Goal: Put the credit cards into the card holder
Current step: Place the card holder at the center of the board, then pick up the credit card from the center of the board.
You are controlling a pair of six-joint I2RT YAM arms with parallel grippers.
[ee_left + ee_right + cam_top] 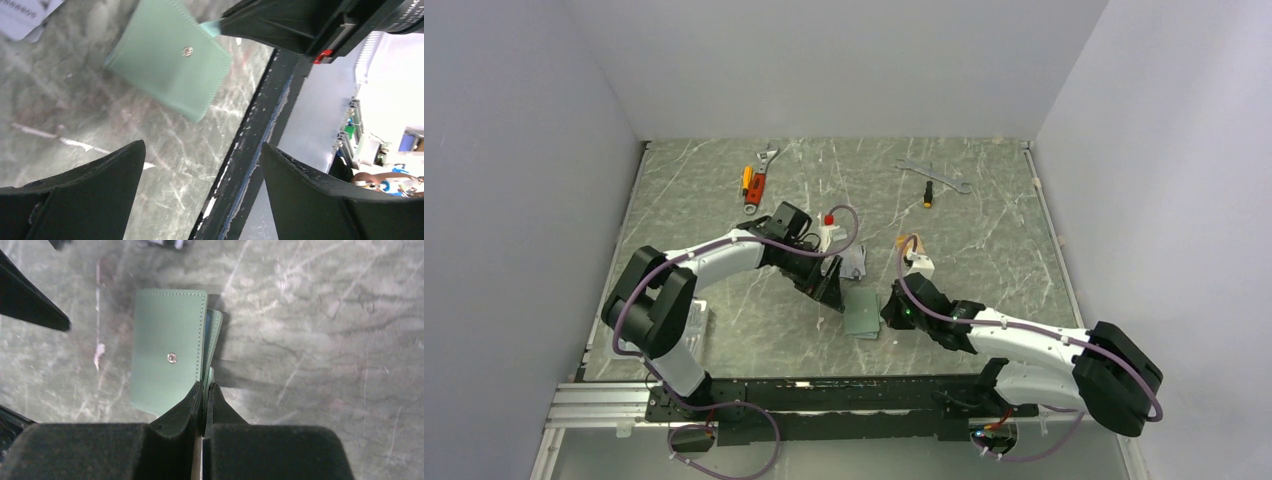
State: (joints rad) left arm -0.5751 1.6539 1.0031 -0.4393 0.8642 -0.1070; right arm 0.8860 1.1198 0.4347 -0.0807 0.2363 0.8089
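The sage-green card holder (861,312) lies flat on the marble table between the two arms, its snap (171,357) facing up. My right gripper (205,386) is shut on the card holder's (167,350) near right edge, where the layers gape a little. In the left wrist view the card holder (170,60) lies ahead of my left gripper (203,145), which hovers open and empty over bare table near the front edge. From above, the left gripper (829,290) is just left of the holder. Pale credit cards (854,263) lie just behind it, with a corner of them (25,15) at the upper left.
An orange-handled adjustable wrench (757,178) lies at the back left. A silver wrench (934,175) and a small screwdriver (929,193) lie at the back right. The table's black front rail (260,150) runs close under my left gripper. White walls enclose three sides.
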